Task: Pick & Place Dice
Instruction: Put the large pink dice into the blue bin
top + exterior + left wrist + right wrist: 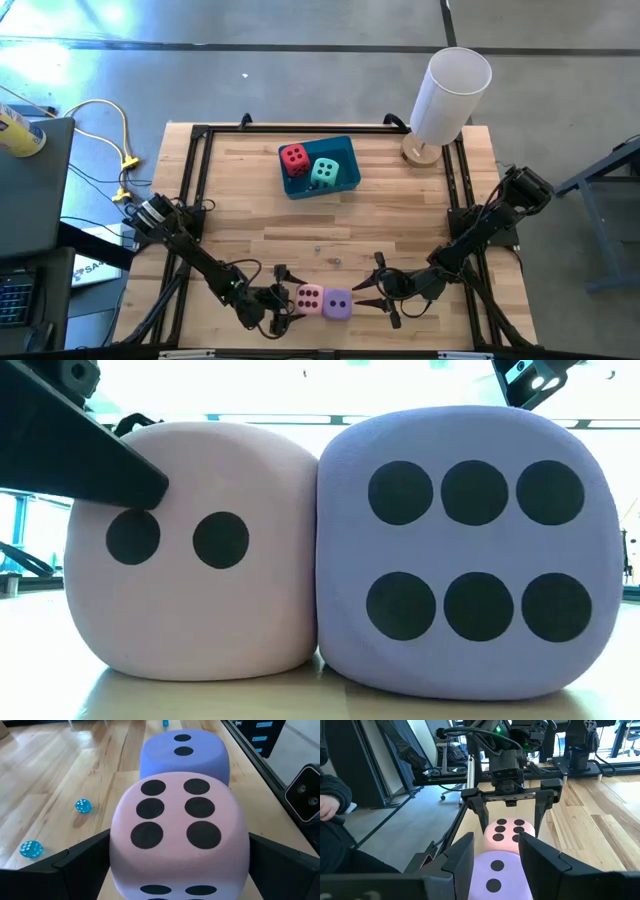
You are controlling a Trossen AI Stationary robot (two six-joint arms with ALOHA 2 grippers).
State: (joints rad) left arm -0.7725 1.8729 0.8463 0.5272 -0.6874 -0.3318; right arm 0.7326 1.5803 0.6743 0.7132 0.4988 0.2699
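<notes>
Left gripper [285,300] fingers spread wide, straddling pink die [309,298], bottom center of high view. Right gripper [372,288] fingers part-open just right of purple die [337,303], holding nothing. Dice touch. Red die [294,158] and teal die [324,172] in blue bin [347,163], upper center.

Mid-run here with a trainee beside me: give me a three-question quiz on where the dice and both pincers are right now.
1. True or false: the red die and the teal-green die lie in the blue bin.
2. Which die sits between the open fingers of the left pincer: A pink die, B purple die, C red?
3. Fill in: the pink and purple dice are ____ each other at the table's near edge, and the right pincer faces the ____ one.

Key: 1 true. 2 A. 3 touching; purple.
</notes>
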